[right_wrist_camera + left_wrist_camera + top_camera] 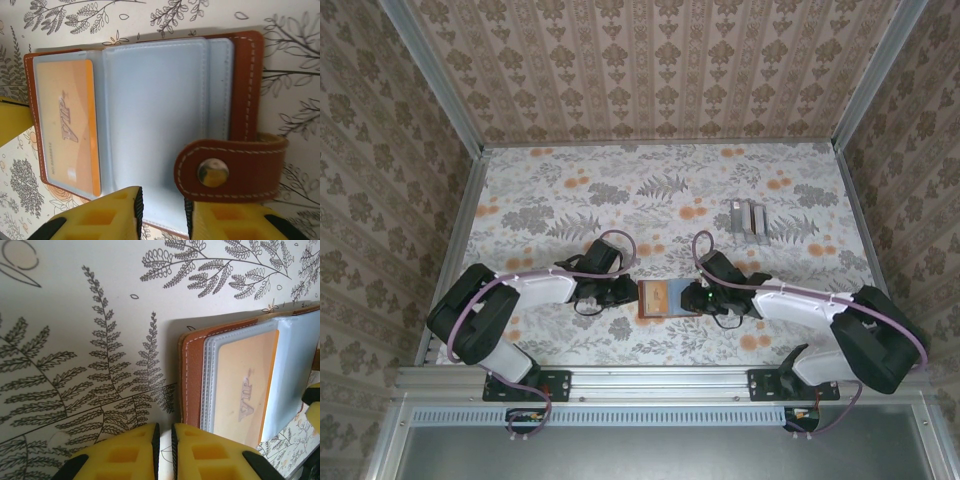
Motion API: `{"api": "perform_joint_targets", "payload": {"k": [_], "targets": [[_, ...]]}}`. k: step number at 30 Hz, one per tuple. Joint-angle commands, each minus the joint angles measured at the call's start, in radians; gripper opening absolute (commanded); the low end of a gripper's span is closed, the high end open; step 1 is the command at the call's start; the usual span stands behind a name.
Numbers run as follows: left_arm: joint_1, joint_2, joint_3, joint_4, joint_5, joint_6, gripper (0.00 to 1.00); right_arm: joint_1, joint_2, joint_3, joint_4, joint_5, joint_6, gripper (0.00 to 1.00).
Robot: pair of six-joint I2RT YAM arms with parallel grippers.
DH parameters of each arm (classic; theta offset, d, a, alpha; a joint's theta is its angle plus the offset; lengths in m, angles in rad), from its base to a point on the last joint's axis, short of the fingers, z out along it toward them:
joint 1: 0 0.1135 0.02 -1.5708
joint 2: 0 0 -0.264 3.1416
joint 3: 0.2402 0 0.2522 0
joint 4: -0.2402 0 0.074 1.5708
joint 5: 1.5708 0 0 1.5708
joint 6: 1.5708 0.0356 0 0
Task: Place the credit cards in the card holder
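The reddish-brown card holder [658,298] lies open on the table between my two grippers. An orange VIP card [67,125] sits in its left pocket. A light-blue sleeve [155,125] lies flat over the middle of the holder, also visible in the left wrist view as the light-blue sleeve [295,370]. My left gripper [163,427] is at the holder's left edge [192,380], its jaws almost touching with nothing between them. My right gripper [162,192] hovers over the light-blue sleeve's near edge, jaws apart, and beside the snap strap [220,172].
A clear plastic tray [750,217] stands at the back right of the floral tablecloth. Patterned walls enclose the table on three sides. Both arms [530,290] reach inward low over the table's front middle.
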Motion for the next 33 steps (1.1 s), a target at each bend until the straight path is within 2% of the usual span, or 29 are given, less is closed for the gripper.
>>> {"api": "perform_joint_targets", "payload": {"k": [1,9,12,21,26,33], "targets": [[-0.014,0.015,0.006,-0.001,0.000,0.004,0.17,0.006,-0.057,-0.003,-0.058,0.044,-0.010,0.32],[-0.017,0.042,0.019,-0.007,-0.005,0.010,0.16,0.009,-0.023,-0.023,-0.025,0.038,-0.015,0.30],[-0.017,0.041,0.028,-0.016,-0.004,0.009,0.16,0.030,0.008,-0.004,-0.053,0.071,-0.015,0.30],[-0.027,0.034,0.037,-0.035,-0.021,0.017,0.16,0.037,0.024,-0.009,-0.001,0.038,-0.007,0.28],[-0.033,0.032,0.037,-0.031,-0.019,0.010,0.16,0.035,0.031,-0.002,-0.005,0.033,0.000,0.35],[-0.041,0.040,0.038,-0.023,-0.016,0.007,0.16,0.034,0.138,0.006,0.081,-0.029,0.053,0.34]]}}
